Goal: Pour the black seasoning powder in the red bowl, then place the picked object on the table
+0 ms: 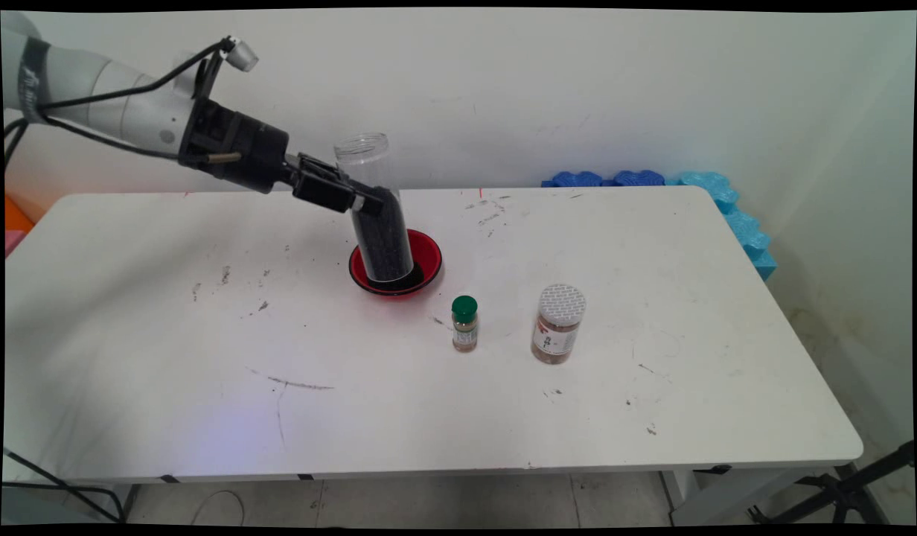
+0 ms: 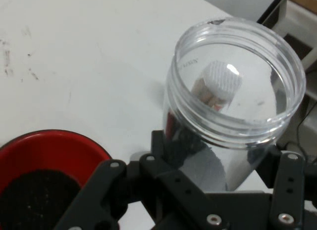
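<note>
Jaws clamped on a clear jar over a red bowl.
From the left, the jaws (image 1: 369, 199) pinched the clear jar (image 1: 375, 212) at mid-height, one finger on each side; the jar was tilted, open mouth up, dark grains in its lower half, its base in the air above the red bowl (image 1: 429, 260) on the table (image 1: 652, 387). Further right stood a green-capped bottle (image 1: 464, 323) and a white-lidded jar (image 1: 557, 323).

A: What's between the gripper (image 2: 213, 190) fingers?
B: A clear open-mouthed jar (image 2: 237, 81), held on both sides by the black linkage.
A: Anything seen through it?
B: A white-capped brownish jar (image 2: 218, 86), distorted by the plastic, so probably standing on the white table (image 2: 99, 57) beyond.
A: And lower left?
B: A red bowl (image 2: 34, 151) with dark grains (image 2: 34, 195) inside, just beside the linkage.
</note>
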Controlling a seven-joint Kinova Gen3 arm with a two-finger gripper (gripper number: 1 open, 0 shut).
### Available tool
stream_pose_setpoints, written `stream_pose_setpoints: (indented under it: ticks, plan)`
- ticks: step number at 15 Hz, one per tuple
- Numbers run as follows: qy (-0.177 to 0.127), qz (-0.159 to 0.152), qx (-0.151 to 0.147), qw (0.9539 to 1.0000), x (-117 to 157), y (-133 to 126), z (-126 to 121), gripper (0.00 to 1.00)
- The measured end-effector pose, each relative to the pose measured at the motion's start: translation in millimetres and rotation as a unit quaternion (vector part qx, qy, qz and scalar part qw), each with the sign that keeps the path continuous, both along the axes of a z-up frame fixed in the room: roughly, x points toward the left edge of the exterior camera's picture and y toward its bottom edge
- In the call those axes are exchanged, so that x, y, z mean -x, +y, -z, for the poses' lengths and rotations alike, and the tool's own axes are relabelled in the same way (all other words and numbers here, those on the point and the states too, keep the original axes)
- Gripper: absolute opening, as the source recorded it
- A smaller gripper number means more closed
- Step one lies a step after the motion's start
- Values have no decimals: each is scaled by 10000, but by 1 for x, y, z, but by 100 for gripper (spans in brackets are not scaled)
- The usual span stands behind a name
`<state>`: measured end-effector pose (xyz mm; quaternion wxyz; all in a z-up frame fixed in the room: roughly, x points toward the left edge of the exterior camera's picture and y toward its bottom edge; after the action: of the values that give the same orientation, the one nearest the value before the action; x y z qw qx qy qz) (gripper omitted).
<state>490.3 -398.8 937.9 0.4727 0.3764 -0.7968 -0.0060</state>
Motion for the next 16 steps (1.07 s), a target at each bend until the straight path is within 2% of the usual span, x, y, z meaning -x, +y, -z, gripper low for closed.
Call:
stream_pose_setpoints:
  ticks: [4,10,16]
  plan:
    - [-325,374,487,9976,3,14,-3,0]
    - [-642,892,1280,9857,11,34,-6,0]
    - [-852,1161,1625,9761,14,52,0,0]
